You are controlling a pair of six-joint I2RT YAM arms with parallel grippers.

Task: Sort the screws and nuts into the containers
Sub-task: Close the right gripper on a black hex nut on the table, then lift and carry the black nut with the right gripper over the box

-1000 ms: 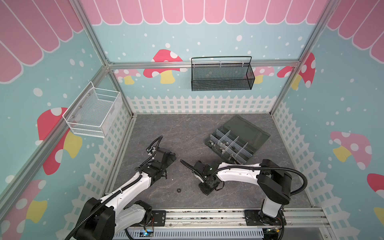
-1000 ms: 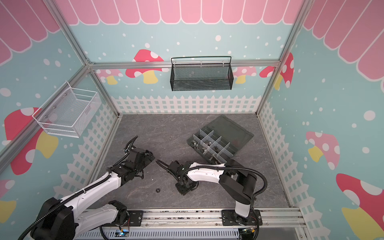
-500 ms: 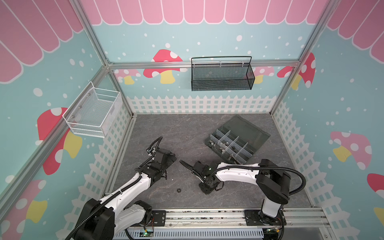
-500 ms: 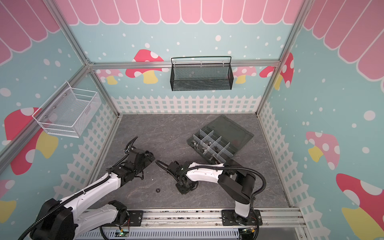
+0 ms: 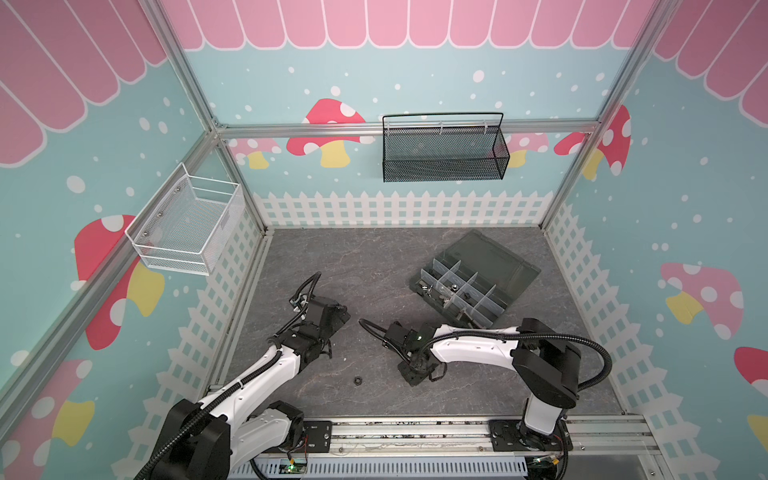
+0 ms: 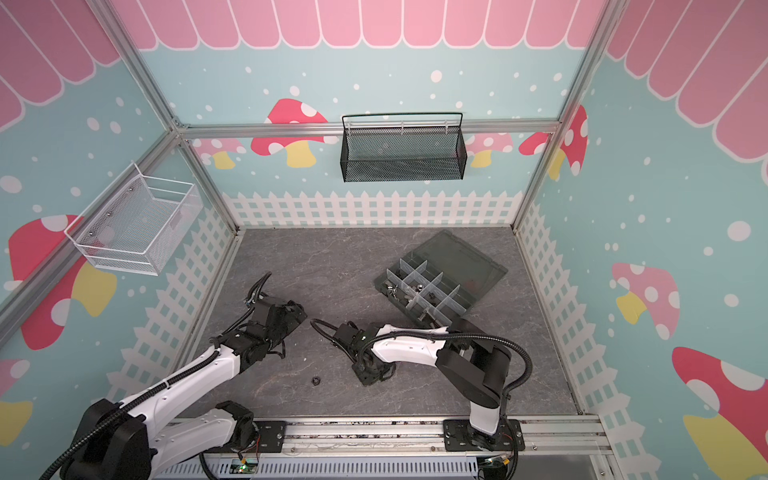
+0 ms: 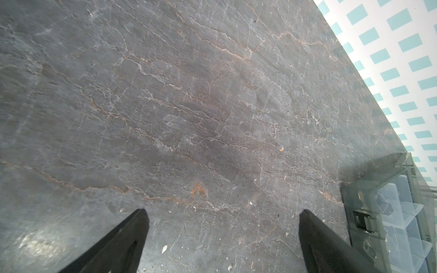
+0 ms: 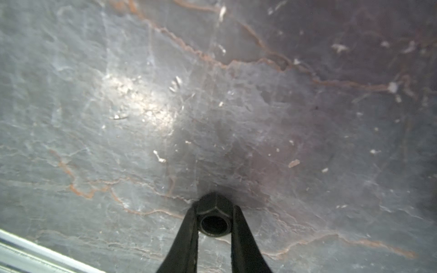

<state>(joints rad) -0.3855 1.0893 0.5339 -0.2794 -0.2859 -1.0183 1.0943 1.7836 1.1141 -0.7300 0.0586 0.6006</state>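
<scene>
Right wrist view: right hand (image 8: 214,209) clamped on a small black hex nut (image 8: 212,204), low at the grey stone-pattern worktop (image 8: 142,118). Left hand (image 7: 222,212) spread wide over bare worktop. In both top views another black nut (image 5: 358,380) (image 6: 316,380) lies loose on the worktop between the arms, well apart from the dark grey-green plastic organizer box (image 5: 494,259), lid open.

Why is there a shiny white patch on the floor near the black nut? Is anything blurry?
Right wrist view: glare on the tabletop, shadow around the black nut, far tabletop slightly soft. Left wrist view: sharp, faint glare. Both top views: evenly lit.
</scene>
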